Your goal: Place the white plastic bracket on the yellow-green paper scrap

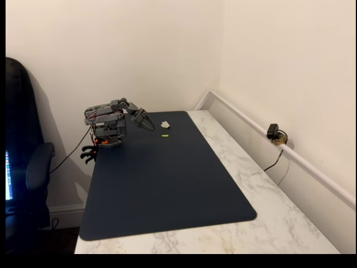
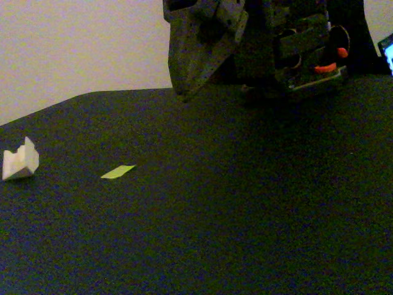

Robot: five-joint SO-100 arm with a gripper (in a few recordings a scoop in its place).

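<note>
the white plastic bracket [image 2: 20,160] lies on the dark mat [image 1: 167,184], and i take it as my landmark. the yellow-green paper scrap [image 2: 118,172] lies flat on the mat near the bracket, apart from it, to its right in this low fixed view. my gripper [image 1: 149,125] hangs above the mat, a little way off from the bracket and touching nothing; it carries nothing, and its jaws look drawn together to a point, though i cannot tell for certain.

i judge the bracket light and stiff, hard plastic with smooth faces that could slip or skitter away if i nudge it. it has a notch on top and flat side walls; i would pinch across those two flat walls, low and square. the scrap looks thin and weightless, so it may shift if i brush it.
</note>
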